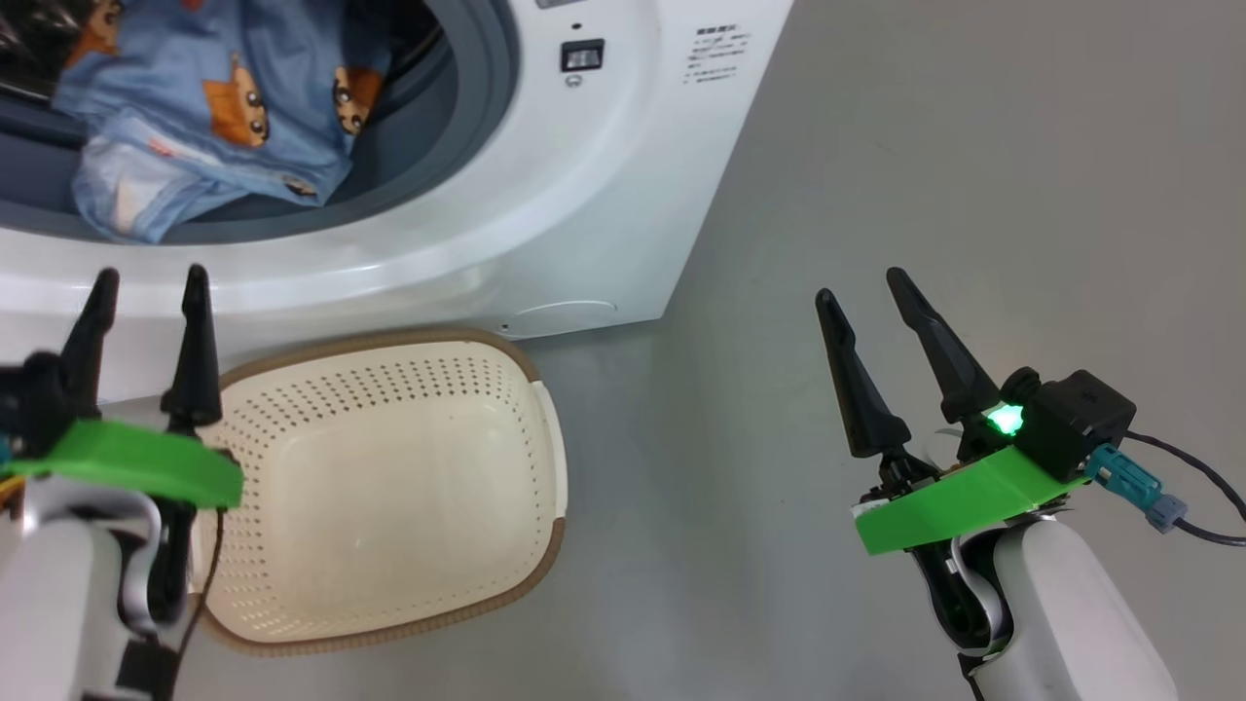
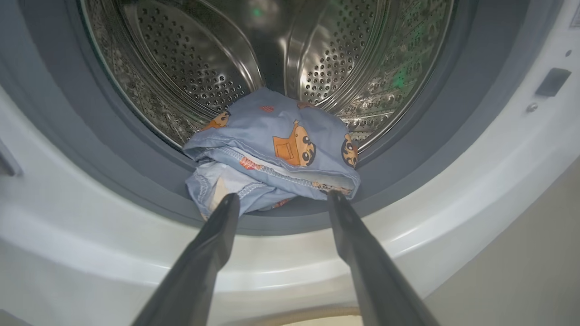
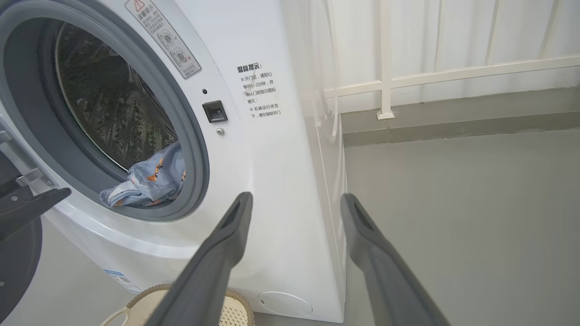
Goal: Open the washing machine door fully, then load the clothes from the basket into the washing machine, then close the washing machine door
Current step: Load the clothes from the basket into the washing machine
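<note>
Grey concrete floor (image 1: pixel 973 195) spreads across the head view from 12 to 5 o'clock, and from the right wrist you see a white railing (image 3: pixel 453 72) at 1 o'clock behind it. Largest of all is the washing machine (image 1: pixel 604 195), white, taking the head view from 9 to 12 o'clock. Its round opening is uncovered. The washing machine door (image 3: pixel 16 267) stands swung open, a dark curved edge at 8 o'clock in the right wrist view. Inside, the steel drum (image 2: pixel 181 68) (perforated, shiny) sits behind a grey gasket (image 2: pixel 408 172).

Next in size, the basket (image 1: pixel 389 506) rests on the floor against the foot of the machine, at 7 o'clock in the head view. It is cream, with a brown rim.

You find the clothes (image 1: pixel 214 107), light blue with orange cartoon faces, bunched at the mouth of the drum. They lie partly over the lower gasket lip at 6 o'clock of the opening.

Your left gripper (image 1: pixel 151 277) is at 8 o'clock in the head view, beside the basket. Its fingers are spread wide and hold nothing, and they point at the clothes without touching them. Your right gripper (image 1: pixel 860 285) hangs at 4 o'clock over bare floor, well apart from the machine. It too is spread wide and holds nothing. A small green light (image 1: pixel 1006 421) glows on its wrist.
</note>
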